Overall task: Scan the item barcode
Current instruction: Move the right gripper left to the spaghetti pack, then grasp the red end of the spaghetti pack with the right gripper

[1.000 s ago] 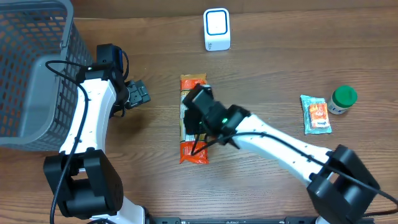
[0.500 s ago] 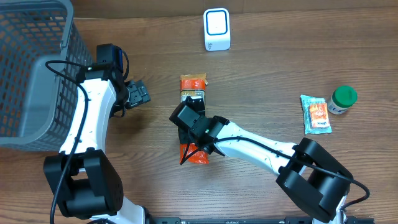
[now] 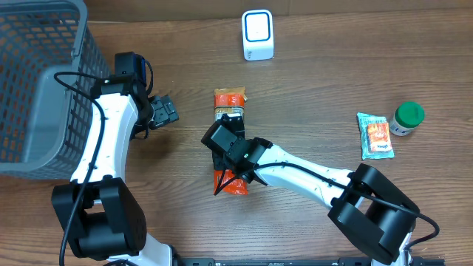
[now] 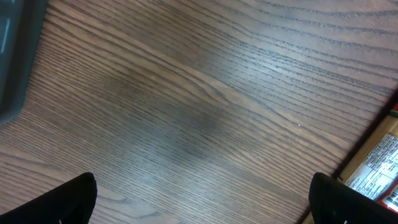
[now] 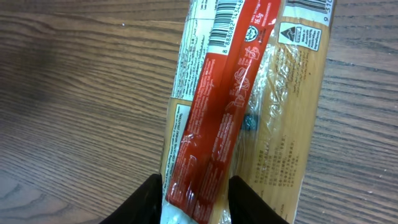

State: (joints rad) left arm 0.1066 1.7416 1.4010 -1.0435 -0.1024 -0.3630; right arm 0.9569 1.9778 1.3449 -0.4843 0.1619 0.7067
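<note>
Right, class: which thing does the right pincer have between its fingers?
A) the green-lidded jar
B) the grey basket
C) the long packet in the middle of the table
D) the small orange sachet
C: the right pincer has its fingers on either side of the red seam of the long packet, while the jar, the sachet and the basket sit well away from it.

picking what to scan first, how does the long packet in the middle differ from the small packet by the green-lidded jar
The long packet is far longer and narrower than the small packet. The long packet lies mid-table, between the right end effector's closing fingers; the small packet lies untouched at the right, beside the jar. Both are plastic packets with orange print.
</note>
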